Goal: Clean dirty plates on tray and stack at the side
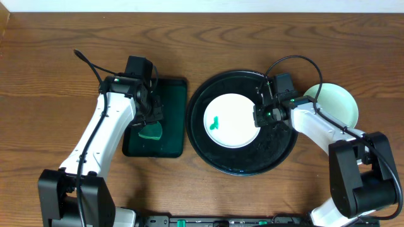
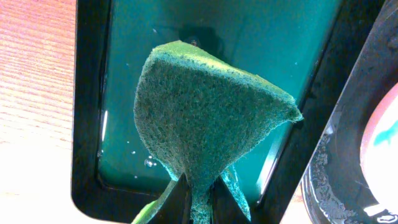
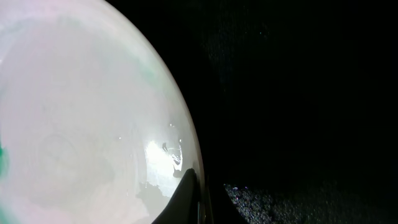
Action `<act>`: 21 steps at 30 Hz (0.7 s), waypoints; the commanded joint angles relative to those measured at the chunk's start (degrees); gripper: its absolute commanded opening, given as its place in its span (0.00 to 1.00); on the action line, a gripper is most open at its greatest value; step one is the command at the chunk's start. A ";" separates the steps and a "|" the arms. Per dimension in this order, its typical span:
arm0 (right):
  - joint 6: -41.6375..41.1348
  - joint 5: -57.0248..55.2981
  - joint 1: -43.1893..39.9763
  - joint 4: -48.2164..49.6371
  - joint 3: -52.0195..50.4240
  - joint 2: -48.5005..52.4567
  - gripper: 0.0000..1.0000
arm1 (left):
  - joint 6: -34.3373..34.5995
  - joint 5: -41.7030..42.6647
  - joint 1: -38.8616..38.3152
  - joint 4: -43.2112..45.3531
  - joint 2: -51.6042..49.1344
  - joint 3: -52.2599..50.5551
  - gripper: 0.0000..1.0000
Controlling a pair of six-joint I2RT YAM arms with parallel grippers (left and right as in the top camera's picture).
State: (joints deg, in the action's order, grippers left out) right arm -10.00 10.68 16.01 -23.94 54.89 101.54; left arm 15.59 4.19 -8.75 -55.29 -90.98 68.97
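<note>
Sponge (image 2: 205, 118) hangs clamped in my left gripper (image 2: 199, 200) over the green tray (image 1: 172, 120). My right gripper (image 1: 262, 115) pinches the right rim of the smeared white plate (image 1: 232, 120), mid black tray (image 1: 278, 151); mint plate (image 1: 338, 104) sits apart, right of that tray.

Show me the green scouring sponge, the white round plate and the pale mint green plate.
Green scouring sponge (image 2: 205, 118): left wrist view, middle of its face.
White round plate (image 1: 241, 121): overhead view, bare floor right of smear.
Pale mint green plate (image 1: 338, 103): overhead view, its centre.
</note>
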 commanded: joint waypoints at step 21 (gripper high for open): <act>-1.97 0.39 0.57 0.85 -0.13 0.35 0.01 | -0.35 -0.15 -0.02 0.79 -0.02 -0.50 0.07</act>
State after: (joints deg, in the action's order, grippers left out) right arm -10.72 10.90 16.01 -23.33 54.89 101.54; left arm 15.59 4.19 -8.75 -54.94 -90.98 68.97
